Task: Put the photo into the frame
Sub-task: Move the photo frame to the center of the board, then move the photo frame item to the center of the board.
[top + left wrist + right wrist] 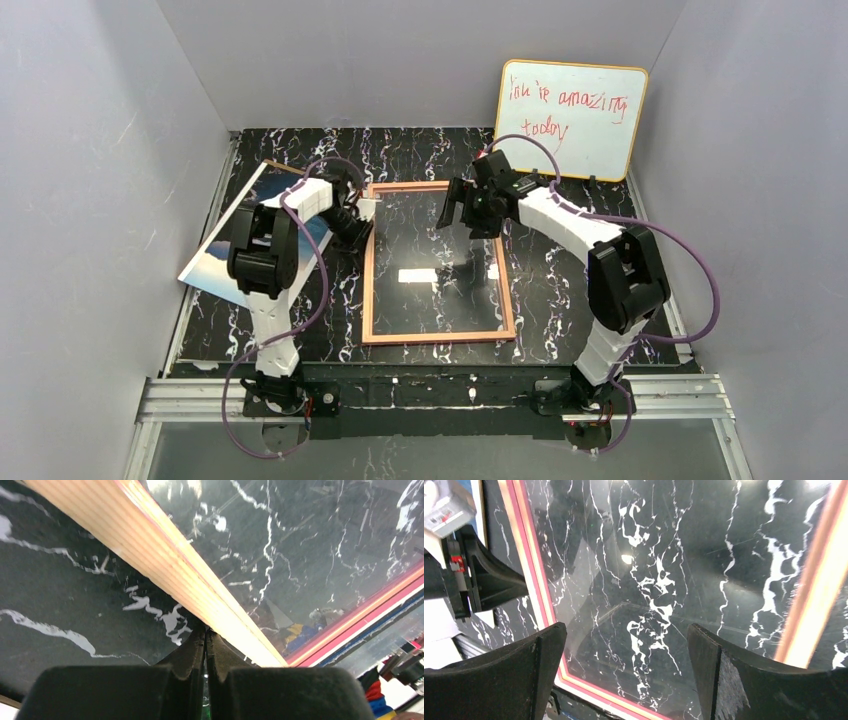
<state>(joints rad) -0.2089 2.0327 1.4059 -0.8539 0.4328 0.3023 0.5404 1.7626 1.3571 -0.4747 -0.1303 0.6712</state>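
Your photo (208,262), likely a light, bendable, glossy print, sits at the tabletop's (560,290) left edge; take it by its margins. The frame (440,337) lies flat mid-tabletop, probably rigid, its pane slick and breakable. Left gripper (364,210) is clenched, empty, at its left rim; right gripper (468,215) is spread above. The far-right whiteboard (570,120) reads "You're amazing today."

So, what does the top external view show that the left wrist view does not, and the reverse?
Only the top external view shows the whiteboard with red writing, the photo partly under the left arm, and the right gripper open over the frame. Only the left wrist view shows that the left gripper is shut, tips at the frame's orange-tan edge. Both show the frame lying on the black marble table.
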